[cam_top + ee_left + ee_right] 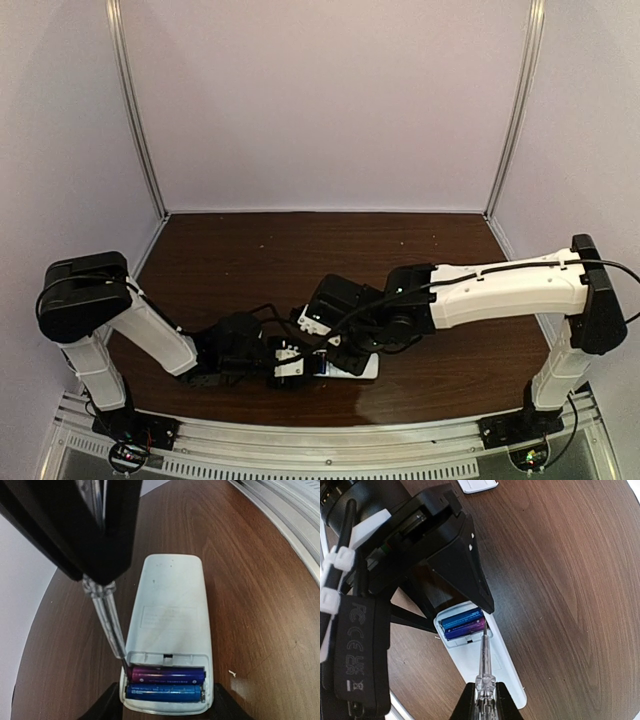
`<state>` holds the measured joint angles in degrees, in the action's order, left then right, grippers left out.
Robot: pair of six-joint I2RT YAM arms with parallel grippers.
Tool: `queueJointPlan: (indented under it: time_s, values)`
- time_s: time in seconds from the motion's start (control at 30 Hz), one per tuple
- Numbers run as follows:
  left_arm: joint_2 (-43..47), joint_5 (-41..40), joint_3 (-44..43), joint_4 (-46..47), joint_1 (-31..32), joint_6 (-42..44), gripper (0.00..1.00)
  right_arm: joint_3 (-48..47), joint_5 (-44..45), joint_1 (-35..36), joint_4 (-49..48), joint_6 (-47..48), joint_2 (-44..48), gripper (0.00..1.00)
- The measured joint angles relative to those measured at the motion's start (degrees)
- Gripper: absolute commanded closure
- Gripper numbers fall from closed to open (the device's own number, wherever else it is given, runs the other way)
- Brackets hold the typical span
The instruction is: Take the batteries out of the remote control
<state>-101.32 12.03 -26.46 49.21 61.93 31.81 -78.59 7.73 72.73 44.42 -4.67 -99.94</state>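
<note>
Counter (260, 580) bearing the remote control (172, 600), back up, compartment uncovered, clamped at its battery end by the left hand (165, 713). Right hand (484, 702) clenched on a clear pointed tool (484, 660), tip at the purple battery (167, 674); blue battery (162, 691) alongside, both seated. Step: prying the first cell; next, probably a gentle upward lever.

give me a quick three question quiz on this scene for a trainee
1. Multiple choice: the right pincer is shut on A) a clear pointed tool, B) a battery, C) nothing.
2. True or false: both batteries are already out of the remote control.
3. Fill in: the tool's tip sits at the end of the ____ battery.

Key: 1 A; 2 false; 3 purple battery.
</note>
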Motion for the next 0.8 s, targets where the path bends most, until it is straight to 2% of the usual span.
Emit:
queueJointPlan:
  time_s: [0.8]
  values:
    - [-1.1,-6.1,0.2,3.6,0.5,2.8,1.0,-7.6,1.1,-1.3,7.4,-2.5,-4.4,1.0]
